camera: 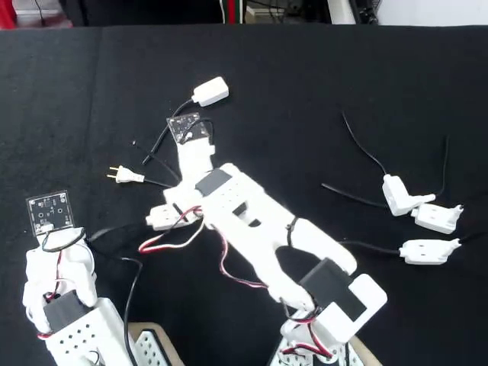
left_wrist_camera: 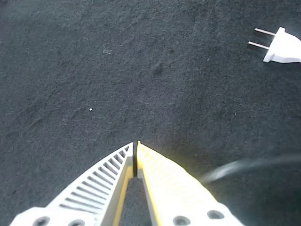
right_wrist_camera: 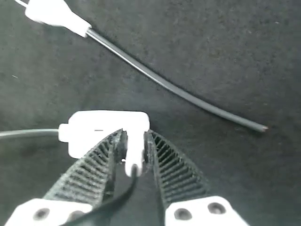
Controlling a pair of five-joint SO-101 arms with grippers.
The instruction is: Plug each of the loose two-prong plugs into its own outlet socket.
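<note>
- Left gripper (left_wrist_camera: 136,143): fingers pressed together at the tips, nothing between them. It hangs over bare table (camera: 343,91) at 8 o'clock. From overhead its own wrist hides the fingers.
- Loose plug (camera: 128,176) (left_wrist_camera: 282,47): lies flat at 9 o'clock, at 2 o'clock from the left wrist and well apart from it. Its two prongs point toward 9 o'clock. The left camera's frame edge cuts off its rear.
- Right gripper (right_wrist_camera: 134,137): fingers drawn narrow onto the held plug (right_wrist_camera: 135,155), which touches the long side of a socket (right_wrist_camera: 94,127). I cannot see the prongs, so I cannot tell whether they are seated.
- Second connector (right_wrist_camera: 54,13): lies beyond the socket and is cut off by the frame. Its cable (right_wrist_camera: 178,92) ends free. I cannot tell whether it is the loose plug.
- Right arm (camera: 252,221): stretched toward 11 o'clock, its wrist covering the fingers from overhead.
- White block (camera: 211,91): lies just past that wrist. I cannot confirm that it is the socket.
- Half-hidden connector (camera: 160,219): lies partly under the right arm among red and white wires. I cannot identify it.
- Three white connectors (camera: 436,219): clustered at 3 o'clock. I cannot make out whether they are mated.
</note>
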